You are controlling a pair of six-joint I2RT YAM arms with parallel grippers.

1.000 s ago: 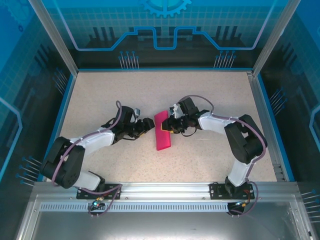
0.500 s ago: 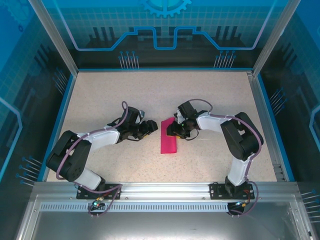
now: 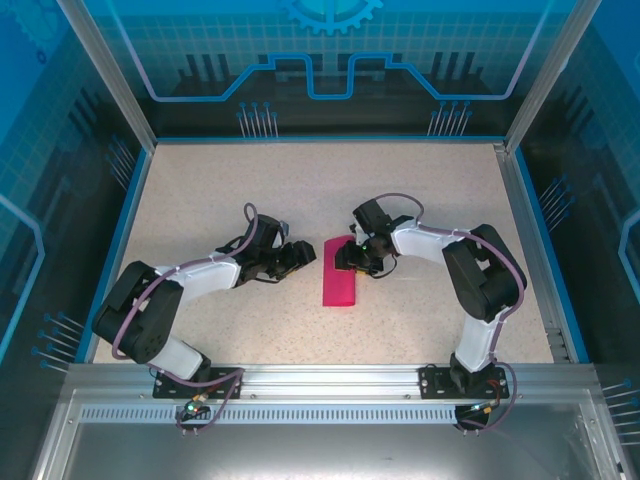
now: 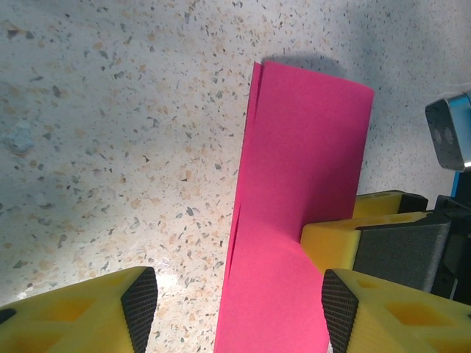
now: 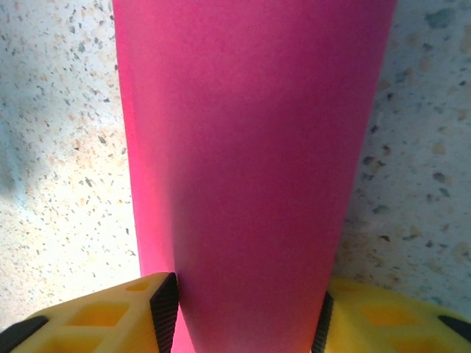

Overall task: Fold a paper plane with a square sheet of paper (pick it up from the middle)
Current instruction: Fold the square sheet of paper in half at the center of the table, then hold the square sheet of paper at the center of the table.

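While my left gripper point(image 4: 232, 309) and right gripper point(image 5: 243, 305) gape open at the folded paper point(image 3: 339, 272) (mid-frame), closing could crumple its loose layers.

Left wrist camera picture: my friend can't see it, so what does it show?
A folded strip of pink paper lies on a speckled table. The left gripper's yellow fingers sit open at the bottom corners, and the right gripper touches the paper's right edge.

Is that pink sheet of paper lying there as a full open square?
No, the magenta-pink paper is folded into a long narrow strip, with doubled layers showing along one edge.
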